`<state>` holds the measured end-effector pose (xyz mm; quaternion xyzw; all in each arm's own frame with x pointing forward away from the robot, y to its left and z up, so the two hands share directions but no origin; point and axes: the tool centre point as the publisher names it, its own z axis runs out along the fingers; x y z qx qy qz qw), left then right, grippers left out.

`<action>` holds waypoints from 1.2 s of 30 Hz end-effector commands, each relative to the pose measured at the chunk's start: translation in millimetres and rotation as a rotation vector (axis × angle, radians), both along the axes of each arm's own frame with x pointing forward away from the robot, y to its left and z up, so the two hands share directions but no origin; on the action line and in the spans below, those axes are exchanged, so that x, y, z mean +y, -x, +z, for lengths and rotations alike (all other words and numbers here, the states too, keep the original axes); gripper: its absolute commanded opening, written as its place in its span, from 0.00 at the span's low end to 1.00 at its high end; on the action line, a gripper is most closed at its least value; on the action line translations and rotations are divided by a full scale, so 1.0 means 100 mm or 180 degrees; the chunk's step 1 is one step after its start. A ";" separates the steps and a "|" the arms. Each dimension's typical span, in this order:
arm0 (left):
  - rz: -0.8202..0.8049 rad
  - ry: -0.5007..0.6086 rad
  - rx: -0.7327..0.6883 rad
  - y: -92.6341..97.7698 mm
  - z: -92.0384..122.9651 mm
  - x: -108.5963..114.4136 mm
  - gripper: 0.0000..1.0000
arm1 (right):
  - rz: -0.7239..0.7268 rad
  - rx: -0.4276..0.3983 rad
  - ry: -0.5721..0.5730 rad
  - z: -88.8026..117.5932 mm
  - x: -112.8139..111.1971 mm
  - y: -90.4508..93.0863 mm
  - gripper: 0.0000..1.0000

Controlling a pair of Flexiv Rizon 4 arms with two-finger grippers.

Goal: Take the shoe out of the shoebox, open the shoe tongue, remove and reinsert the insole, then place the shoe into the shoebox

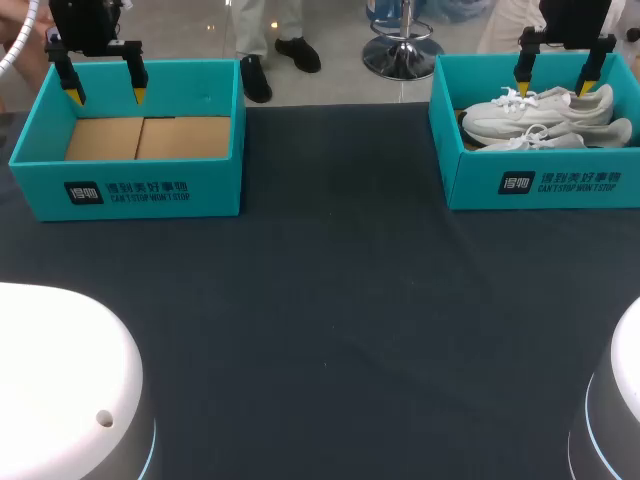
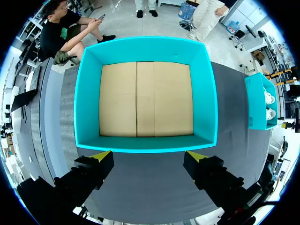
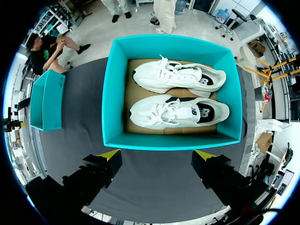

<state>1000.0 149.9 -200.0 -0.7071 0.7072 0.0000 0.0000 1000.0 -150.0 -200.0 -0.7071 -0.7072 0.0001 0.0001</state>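
Left jaws: spread, holding nothing, hanging above the left shoebox (image 1: 130,190). That box contains only its bare cardboard floor.

Right jaws: spread, holding nothing, hanging above the right shoebox (image 1: 540,185), not touching its contents.

Right box holds two white shoes side by side, far shoe (image 3: 176,77) and near shoe (image 3: 178,111), toes pointing the same way, together covering most of the floor.

Both boxes stand well apart along the far edge of the dark surface (image 1: 330,300).

Judgement: the wide jaws over the shoes suit a straight descent for the first lift. The empty box likely waits as the destination. No shoe removed yet.
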 end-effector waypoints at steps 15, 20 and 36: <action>0.0000 0.0000 0.0000 0.00 0.00 0.00 1.00 | -0.0151 0.0020 -0.0026 -0.05 -0.06 -0.06 1.00; 0.0000 0.0000 0.0000 0.00 0.00 0.00 1.00 | -0.0326 -0.0138 0.0031 -0.06 -0.30 -0.12 1.00; 0.0000 0.0000 0.0000 0.00 0.00 0.00 1.00 | -0.0290 -0.0228 0.0422 -0.29 -1.11 -0.28 1.00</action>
